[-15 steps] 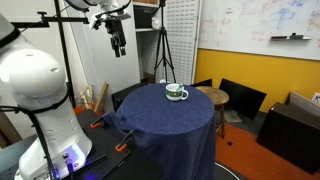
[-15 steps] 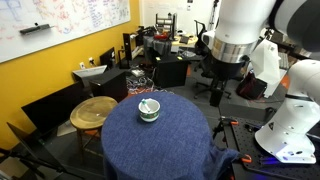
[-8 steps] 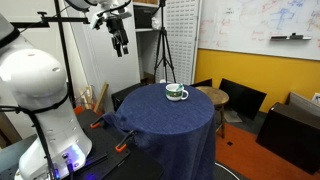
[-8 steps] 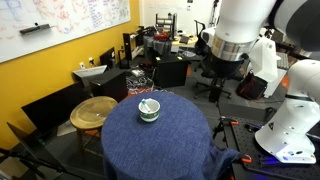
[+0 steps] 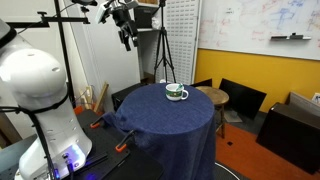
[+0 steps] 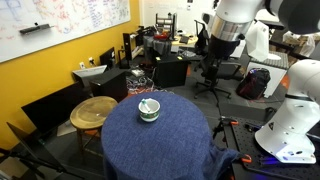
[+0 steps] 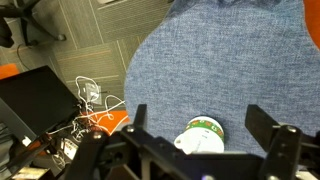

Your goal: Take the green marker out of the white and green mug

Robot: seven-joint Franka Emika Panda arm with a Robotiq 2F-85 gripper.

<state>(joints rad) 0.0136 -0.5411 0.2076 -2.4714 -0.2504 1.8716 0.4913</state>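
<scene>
The white and green mug [image 5: 177,93] stands upright on the round table with the blue cloth [image 5: 165,120], in both exterior views [image 6: 149,109]. In the wrist view the mug [image 7: 203,136] lies far below, between my two dark fingers. My gripper [image 5: 127,40] hangs high above the table's near-left side, open and empty [image 7: 197,113]. In the exterior view from the opposite side the gripper shows too, dark against a black chair. The green marker can be seen inside the mug.
A round wooden stool [image 6: 93,111] and black chairs [image 5: 240,100] stand beside the table. A tripod [image 5: 163,50] stands behind it. My own white base [image 5: 40,100] is near the camera. Cables lie on the floor, and orange clamps sit at the edge of the black mounting plate.
The arm has risen and swung a little toward the table; the gripper sits higher and further right in the exterior view. The mug has not moved.
</scene>
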